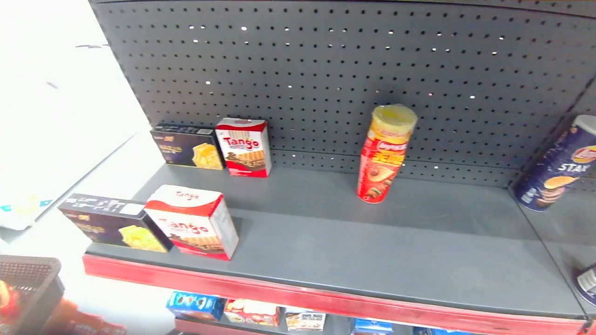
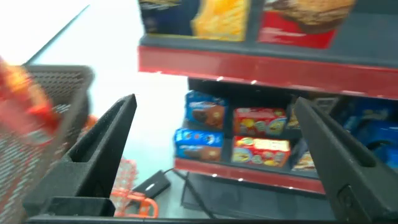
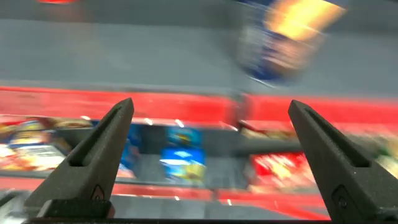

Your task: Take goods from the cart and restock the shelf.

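Observation:
The grey shelf board (image 1: 354,246) with a red front edge carries a red can with a yellow lid (image 1: 385,153), standing tilted near the back. At its left are two black boxes (image 1: 114,223) (image 1: 186,148) and two red-and-white wafer boxes (image 1: 193,221) (image 1: 244,146). The dark mesh cart basket (image 1: 28,288) sits low at the left, with a red item (image 2: 25,99) blurred inside it. My left gripper (image 2: 213,102) is open and holds nothing, beside the basket (image 2: 56,124) and below the shelf edge. My right gripper (image 3: 209,104) is open and holds nothing, facing the shelf's red edge (image 3: 74,102) under a blue can (image 3: 280,37).
A blue can (image 1: 556,165) leans at the neighbouring shelf section on the right, with another can (image 1: 587,281) at the frame's edge below it. The lower shelf holds blue packs (image 2: 202,124) and red-yellow packs (image 2: 261,134). The perforated back panel (image 1: 326,70) closes the rear.

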Motion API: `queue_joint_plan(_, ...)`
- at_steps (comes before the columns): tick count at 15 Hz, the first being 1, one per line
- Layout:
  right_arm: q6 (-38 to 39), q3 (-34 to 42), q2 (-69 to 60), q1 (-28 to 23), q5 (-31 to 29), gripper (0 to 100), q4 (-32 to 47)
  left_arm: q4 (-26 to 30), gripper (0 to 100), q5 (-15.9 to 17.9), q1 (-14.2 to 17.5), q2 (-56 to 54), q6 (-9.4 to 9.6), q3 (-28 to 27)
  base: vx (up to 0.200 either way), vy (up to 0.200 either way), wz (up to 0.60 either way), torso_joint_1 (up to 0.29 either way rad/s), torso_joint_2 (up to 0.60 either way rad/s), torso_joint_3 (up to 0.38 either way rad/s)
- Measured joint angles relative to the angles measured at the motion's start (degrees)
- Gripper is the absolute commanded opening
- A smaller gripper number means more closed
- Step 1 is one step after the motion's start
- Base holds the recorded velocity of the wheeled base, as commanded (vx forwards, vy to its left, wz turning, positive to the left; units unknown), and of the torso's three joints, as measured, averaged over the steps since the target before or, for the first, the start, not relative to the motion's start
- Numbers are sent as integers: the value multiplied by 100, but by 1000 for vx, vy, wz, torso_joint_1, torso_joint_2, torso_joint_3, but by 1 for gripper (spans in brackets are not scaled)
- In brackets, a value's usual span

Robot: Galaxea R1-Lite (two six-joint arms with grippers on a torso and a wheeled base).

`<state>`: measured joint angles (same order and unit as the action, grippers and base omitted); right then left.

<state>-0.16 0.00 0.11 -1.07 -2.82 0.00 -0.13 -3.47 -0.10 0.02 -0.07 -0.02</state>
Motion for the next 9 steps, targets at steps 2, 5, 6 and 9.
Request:
queue_joint_plan(2, 0, 0, 0, 2, 2, 100, 2, -2, 100, 0, 0, 0, 5, 2, 0, 0, 600, 5, 2, 7)
queue_joint_plan(5, 0, 0, 0, 2, 0, 100, 0, -2, 100, -9, 0, 0, -6, 2, 0, 0, 600, -1, 2, 1)
queue_joint_plan(6, -2, 0, 0, 4, 0, 100, 2, 0, 100, -11, 0, 0, -9, 2, 0, 0, 600, 2, 7, 2)
queue_joint_plan(9, -6, 0, 0, -2, 2, 100, 0, 4, 100, -16, 0, 0, -11, 2, 0, 0, 0, 0, 0, 0)
